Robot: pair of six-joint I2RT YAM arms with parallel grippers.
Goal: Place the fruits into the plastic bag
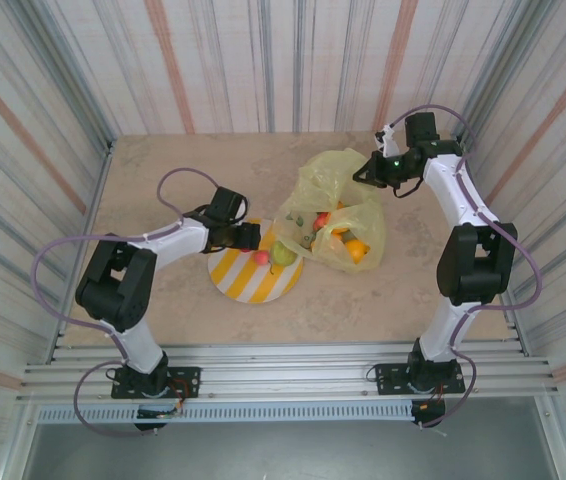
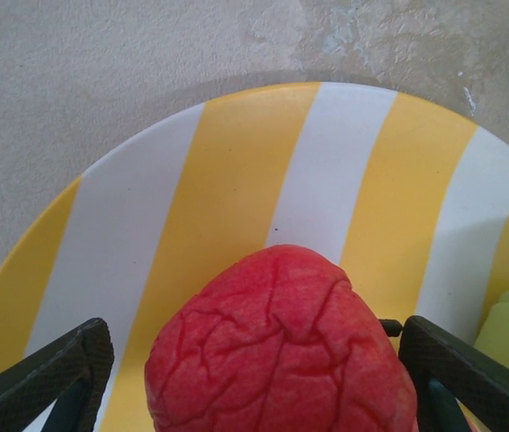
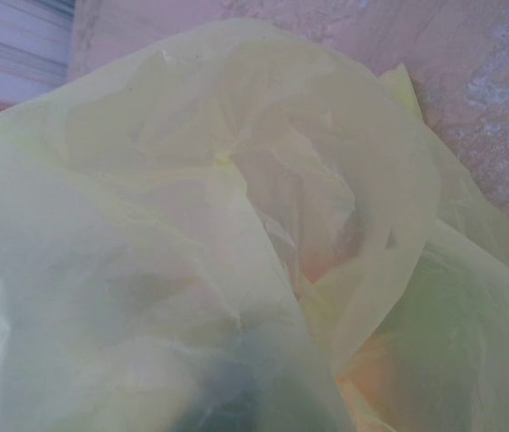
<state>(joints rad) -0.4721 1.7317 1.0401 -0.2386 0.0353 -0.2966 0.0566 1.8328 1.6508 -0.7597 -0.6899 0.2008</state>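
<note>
1. My left gripper [image 2: 253,335] is open, its jaws on either side of the red fruit [image 2: 277,360] on the plate [image 2: 236,180], not yet pinching.
2. A green fruit [image 1: 282,254] lies just beside it, also on the plate.
3. Beside the plate, my right gripper [image 1: 363,172] is clamped on the rim of the plastic bag [image 1: 328,195]. Several fruits are bagged; I judge three remain.

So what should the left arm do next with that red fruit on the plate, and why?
Probably close its jaws on the red fruit. In the left wrist view they stand open on either side of it, not yet gripping, and it lies on the striped plate, outside the plastic bag.
</note>
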